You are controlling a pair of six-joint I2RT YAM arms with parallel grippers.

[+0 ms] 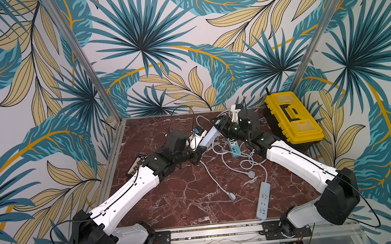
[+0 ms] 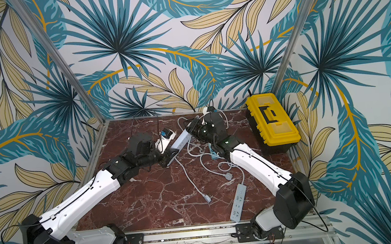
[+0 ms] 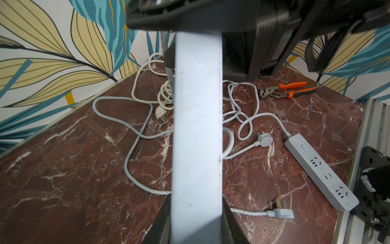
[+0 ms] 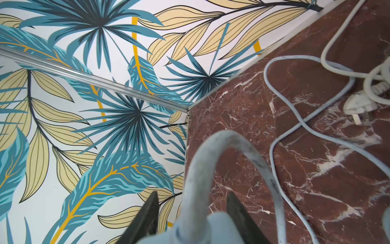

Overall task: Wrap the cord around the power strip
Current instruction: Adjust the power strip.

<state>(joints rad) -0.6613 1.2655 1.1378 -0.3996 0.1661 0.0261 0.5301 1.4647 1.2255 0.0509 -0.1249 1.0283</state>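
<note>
A white power strip [image 1: 209, 136] [image 2: 181, 138] hangs slanted above the marble floor, held at one end. My left gripper [image 1: 200, 151] [image 3: 196, 197] is opening around its near end, jaws easing off the strip's [image 3: 197, 126] two sides. At the far end, my right gripper [image 1: 216, 125] [image 4: 193, 193] has its jaws closed round the strip [image 4: 211, 230] where the cord comes out. The pale cord [image 4: 221, 143] arches out between the fingers without touching them. It then drops to the floor and trails loose [image 1: 215, 181] to a flat plug [image 1: 232, 197] [image 3: 280, 213].
A second white power strip [image 1: 263, 201] [image 3: 320, 171] lies near the front right, its round plug [image 1: 251, 173] beside tangled cords. A teal strip [image 1: 234, 148] lies under the right arm. A yellow toolbox [image 1: 293, 116] stands at the back right. Orange pliers [image 3: 289, 89] lie by the wall.
</note>
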